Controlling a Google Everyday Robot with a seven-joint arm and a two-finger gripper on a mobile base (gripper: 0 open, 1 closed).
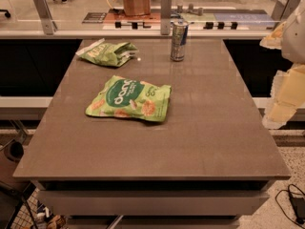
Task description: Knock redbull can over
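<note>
Redbull can (178, 41) stood upright near far edge of table (205, 128), green bag (129, 99) lay at centre, crumpled bag (107, 53) left of can, gripper (286, 97) hung beyond right edge, well apart from can, its opening was not discernible.

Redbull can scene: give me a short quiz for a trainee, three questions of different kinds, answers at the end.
1. True or false: the redbull can stands upright near the far edge of the table.
2. Which thing lies nearest the camera? A. the redbull can. B. the crumpled green bag. C. the flat green bag.
3. Fill in the blank: the gripper hangs beyond the table's ____ edge as seen in the camera view, apart from the can.

Key: 1 true; 2 C; 3 right.
</note>
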